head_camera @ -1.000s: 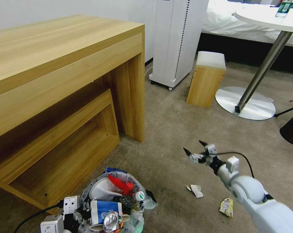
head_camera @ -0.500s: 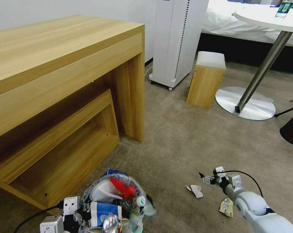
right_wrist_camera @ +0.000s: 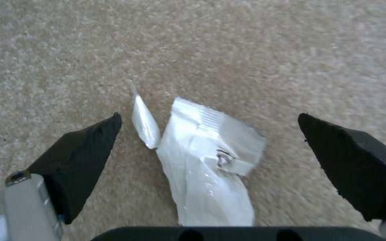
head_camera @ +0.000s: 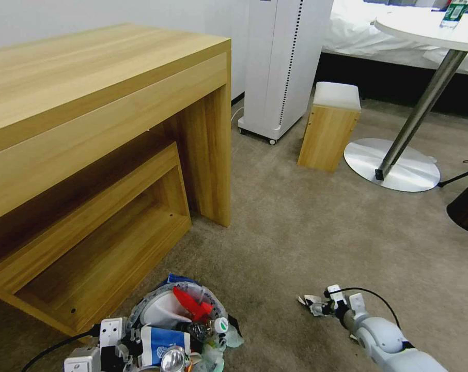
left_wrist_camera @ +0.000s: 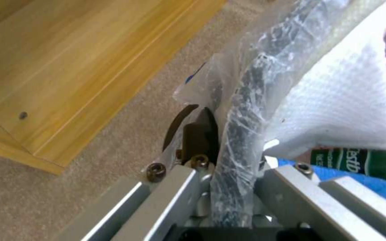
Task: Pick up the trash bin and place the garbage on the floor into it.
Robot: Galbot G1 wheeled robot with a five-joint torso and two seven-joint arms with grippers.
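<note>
Right gripper (right_wrist_camera: 208, 147) low over carpet (right_wrist_camera: 246, 43), lower right of head view, fingers spread wide; torn white wrapper (right_wrist_camera: 211, 160) lies flat between them, untouched. Left gripper (left_wrist_camera: 229, 147) at bottom left, clenched on bag-lined rim of trash bin (head_camera: 182, 320), bin full of litter.

Wooden desk (head_camera: 89, 93); stool (head_camera: 329, 126) (white-topped)

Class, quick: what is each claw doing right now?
Left claw: shut on the trash bin rim.
Right claw: open, straddling a white wrapper on the carpet.
</note>
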